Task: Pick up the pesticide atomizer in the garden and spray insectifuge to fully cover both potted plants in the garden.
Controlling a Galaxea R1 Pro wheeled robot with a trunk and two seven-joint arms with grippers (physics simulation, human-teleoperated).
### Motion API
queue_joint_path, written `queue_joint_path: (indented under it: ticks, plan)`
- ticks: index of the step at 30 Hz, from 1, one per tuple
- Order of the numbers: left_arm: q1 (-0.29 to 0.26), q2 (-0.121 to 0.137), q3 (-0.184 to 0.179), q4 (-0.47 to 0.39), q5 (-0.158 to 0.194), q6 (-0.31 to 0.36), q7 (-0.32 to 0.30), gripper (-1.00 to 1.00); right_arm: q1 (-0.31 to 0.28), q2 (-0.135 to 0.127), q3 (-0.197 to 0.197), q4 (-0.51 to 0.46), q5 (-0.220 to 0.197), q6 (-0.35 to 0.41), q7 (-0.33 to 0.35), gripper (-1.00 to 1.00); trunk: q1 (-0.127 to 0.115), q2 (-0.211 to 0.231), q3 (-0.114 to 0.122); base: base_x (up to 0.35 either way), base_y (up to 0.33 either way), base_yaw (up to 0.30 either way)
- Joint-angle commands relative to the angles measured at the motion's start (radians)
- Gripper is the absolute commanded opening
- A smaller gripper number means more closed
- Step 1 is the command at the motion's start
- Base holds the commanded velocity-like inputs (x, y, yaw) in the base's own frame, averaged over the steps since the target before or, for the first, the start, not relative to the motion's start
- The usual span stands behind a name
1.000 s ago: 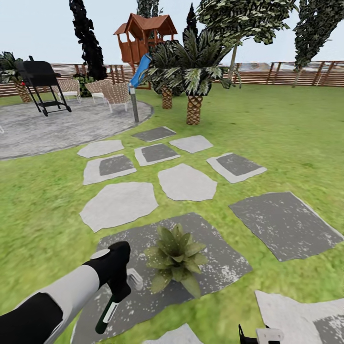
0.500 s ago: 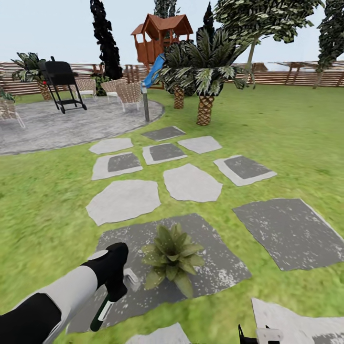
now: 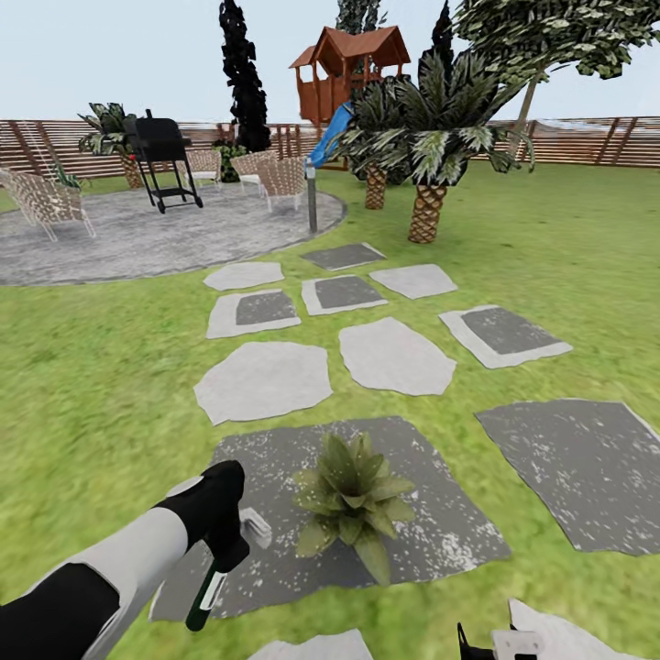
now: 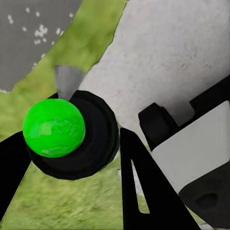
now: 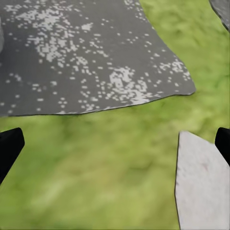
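Observation:
In the head view my left gripper is shut on the pesticide atomizer. Its dark green and white body hangs below the fingers and its pale grey nozzle points at a potted plant. That plant is a low rosette of pointed green leaves on a dark stepping stone in the garden lawn, just right of the nozzle. In the left wrist view the black fingers grip the atomizer, which has a bright green knob. My right gripper is open over grass, low at the frame edge.
Grey and white stepping stones lead across the lawn to a round paved patio with a black grill and wicker chairs. Palms, a post, a wooden playhouse and a slatted fence stand beyond.
The whole picture has shifted right, so the camera has turned left. My left arm and the atomizer keep their place in the view, now slightly farther from the plant.

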Motion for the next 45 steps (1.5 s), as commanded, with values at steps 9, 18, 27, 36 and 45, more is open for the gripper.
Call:
queue_joint_path:
  ticks: [9,18,27,36,45]
  plan:
    - [0.0,-0.002,-0.004,-0.004,-0.01,0.004,-0.01,-1.0,-0.001,0.0,0.0,0.0,0.007,-0.002,-0.006,1.0,0.0,0.0,-0.001,0.09,-0.145,0.001]
    - [0.0,0.0,0.002,-0.004,-0.01,0.004,-0.011,-1.0,-0.001,0.001,0.0,0.001,0.007,-0.002,-0.006,1.0,0.0,0.0,-0.001,0.006,-0.272,0.002]
    - [0.0,0.007,0.006,-0.007,-0.009,0.004,-0.011,-1.0,-0.001,0.001,0.0,0.0,0.007,-0.002,-0.006,1.0,0.0,0.0,-0.001,-0.007,-0.274,0.224]
    - [-0.01,0.004,0.009,-0.01,-0.008,0.005,-0.011,-1.0,-0.001,0.001,0.0,0.0,0.007,-0.002,-0.006,1.0,0.0,0.0,-0.001,-0.02,-0.276,0.279]
    - [-0.018,-0.007,0.009,-0.011,-0.008,0.007,-0.011,-1.0,-0.001,0.001,0.0,0.0,0.007,-0.002,-0.007,1.0,0.0,0.0,-0.001,0.071,-0.278,0.26]
